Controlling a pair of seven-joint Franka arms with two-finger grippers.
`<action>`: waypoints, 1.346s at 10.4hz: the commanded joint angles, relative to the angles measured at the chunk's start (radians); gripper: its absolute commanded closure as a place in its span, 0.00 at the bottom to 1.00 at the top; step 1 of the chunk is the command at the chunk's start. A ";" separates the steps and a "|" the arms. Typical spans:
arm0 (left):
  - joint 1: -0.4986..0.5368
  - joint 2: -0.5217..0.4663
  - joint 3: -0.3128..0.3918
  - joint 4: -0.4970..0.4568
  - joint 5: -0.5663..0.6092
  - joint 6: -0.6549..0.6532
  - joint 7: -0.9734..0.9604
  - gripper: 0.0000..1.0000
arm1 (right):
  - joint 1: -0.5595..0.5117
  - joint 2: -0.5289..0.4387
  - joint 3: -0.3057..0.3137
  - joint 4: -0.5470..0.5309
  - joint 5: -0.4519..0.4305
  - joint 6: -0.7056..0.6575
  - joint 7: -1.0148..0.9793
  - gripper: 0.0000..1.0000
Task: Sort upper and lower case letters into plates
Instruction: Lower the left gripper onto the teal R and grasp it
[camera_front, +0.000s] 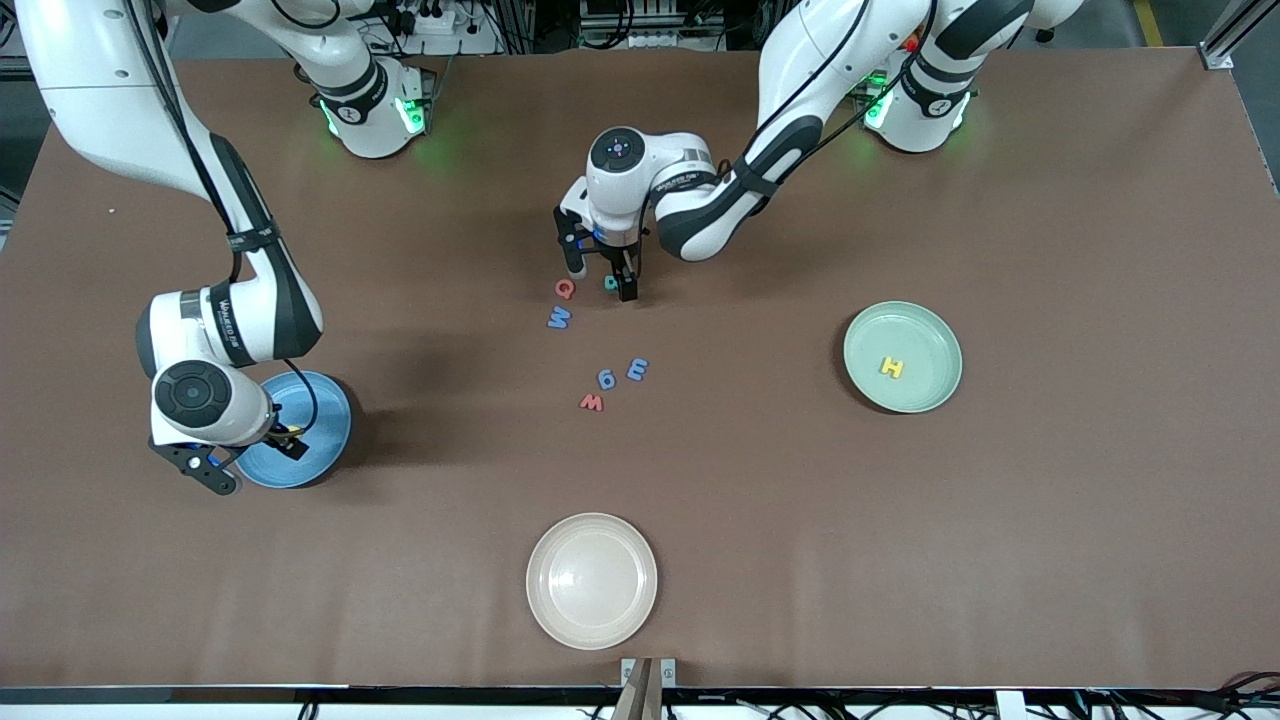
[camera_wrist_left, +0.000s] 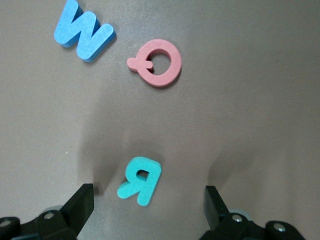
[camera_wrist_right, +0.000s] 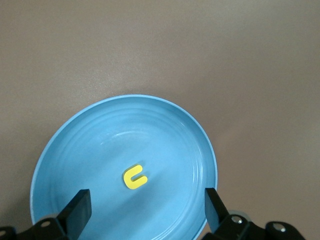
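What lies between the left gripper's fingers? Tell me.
A teal letter R lies flat on the brown table between the open fingers of the left gripper, touching neither. The left wrist view shows it best.

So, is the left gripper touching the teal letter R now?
Apart. The left wrist view shows bare table between the teal R and each finger of the left gripper.

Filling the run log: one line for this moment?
left gripper: open over teal R | right gripper: open over blue plate | yellow u: in plate
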 joint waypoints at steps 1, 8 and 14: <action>-0.007 0.050 0.001 0.050 0.058 0.009 -0.022 0.05 | -0.007 0.006 0.008 0.004 -0.025 0.005 0.010 0.00; -0.016 0.038 -0.003 0.061 0.053 0.009 -0.108 0.65 | -0.007 0.018 0.006 0.003 -0.031 0.008 0.008 0.00; -0.007 0.015 -0.013 0.061 0.038 -0.017 -0.114 0.73 | 0.021 0.015 0.020 0.018 0.013 0.003 0.007 0.00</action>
